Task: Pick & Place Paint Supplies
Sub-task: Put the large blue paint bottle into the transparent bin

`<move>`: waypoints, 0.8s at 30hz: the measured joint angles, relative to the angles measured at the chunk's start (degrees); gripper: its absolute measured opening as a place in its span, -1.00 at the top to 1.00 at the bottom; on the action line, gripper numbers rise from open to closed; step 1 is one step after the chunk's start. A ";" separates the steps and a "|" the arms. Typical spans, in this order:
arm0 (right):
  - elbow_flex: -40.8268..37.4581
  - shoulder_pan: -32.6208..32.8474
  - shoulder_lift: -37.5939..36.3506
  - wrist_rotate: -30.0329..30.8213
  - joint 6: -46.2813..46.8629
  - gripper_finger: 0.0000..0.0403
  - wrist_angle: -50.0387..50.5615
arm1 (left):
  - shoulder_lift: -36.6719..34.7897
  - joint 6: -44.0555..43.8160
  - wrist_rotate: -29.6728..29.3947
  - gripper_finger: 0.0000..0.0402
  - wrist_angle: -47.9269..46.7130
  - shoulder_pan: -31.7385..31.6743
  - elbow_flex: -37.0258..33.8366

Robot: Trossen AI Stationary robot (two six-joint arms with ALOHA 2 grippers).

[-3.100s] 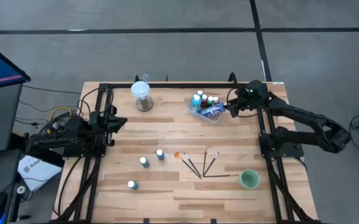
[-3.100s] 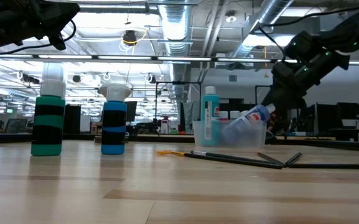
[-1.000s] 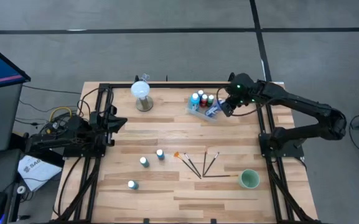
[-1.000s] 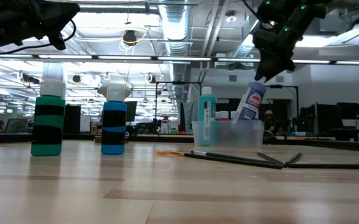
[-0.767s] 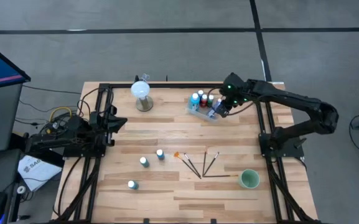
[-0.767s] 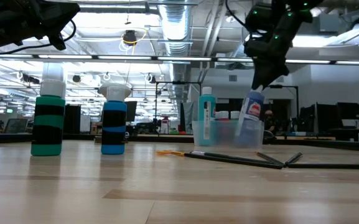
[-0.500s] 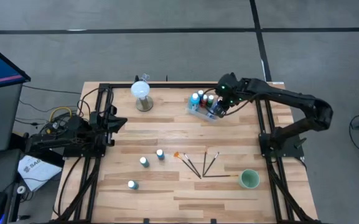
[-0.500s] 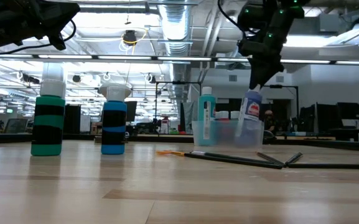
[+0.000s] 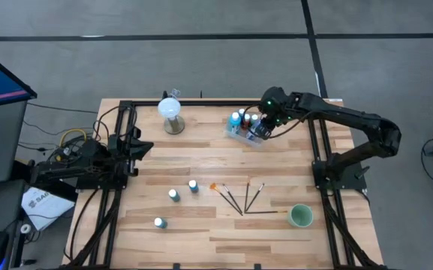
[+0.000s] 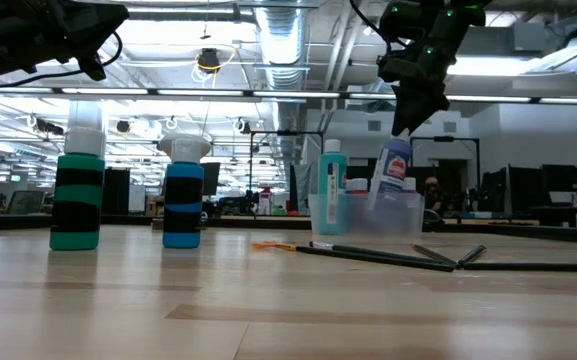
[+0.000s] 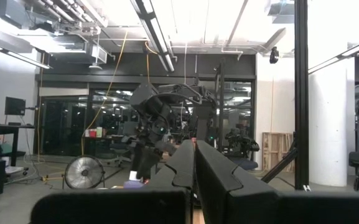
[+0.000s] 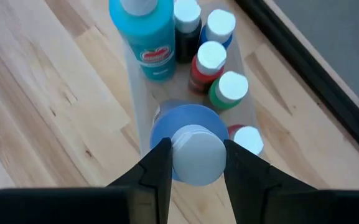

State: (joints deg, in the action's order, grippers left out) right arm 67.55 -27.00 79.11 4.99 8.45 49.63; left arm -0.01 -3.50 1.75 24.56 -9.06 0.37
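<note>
My right gripper (image 9: 260,127) is shut on a blue, white-capped paint bottle (image 10: 393,172) at the clear tray (image 9: 236,136) on the far right of the table. The tray holds a large teal bottle (image 12: 147,37) and several small bottles (image 12: 211,59). Three small bottles (image 9: 173,194) stand on the table's near left. Several dark paintbrushes (image 9: 240,198), one orange-tipped, lie flat at the middle. My left gripper (image 9: 139,147) is shut and empty at the left edge. My right gripper pinches the blue bottle's white cap (image 12: 198,152) between its two fingers (image 12: 159,165), one on each side. The fingers come from above, pointing down. The bottle hangs below them, leaning a little, with its lower end (image 10: 382,212) inside the tray.
A white globe on a round base (image 9: 171,112) stands at the far edge, left of the tray. A green cup (image 9: 300,216) stands at the near right. Black frame rails (image 9: 320,157) run along both sides of the table.
My right gripper has gone toward the table's left edge and a little up with the blue bottle. The bottle has swung from a clear lean to nearly upright, and its lower end has stayed in the tray beside the other bottles.
</note>
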 joint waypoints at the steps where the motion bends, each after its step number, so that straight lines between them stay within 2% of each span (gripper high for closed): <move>1: 0.00 0.00 0.32 0.00 0.00 0.46 -0.29 | 0.00 -0.01 0.01 0.99 0.00 -0.02 -0.01; 10: 0.39 0.74 5.01 0.25 -0.66 0.46 -2.68 | 0.00 0.01 0.01 0.99 -0.02 -0.02 0.00; 24: 2.40 1.14 5.69 -0.20 -2.13 0.39 -3.41 | 0.00 0.01 0.01 0.99 0.00 0.00 0.01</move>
State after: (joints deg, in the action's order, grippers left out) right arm 69.95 -25.87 84.79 4.80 6.31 46.22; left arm -0.01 -3.49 1.76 24.56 -9.06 0.38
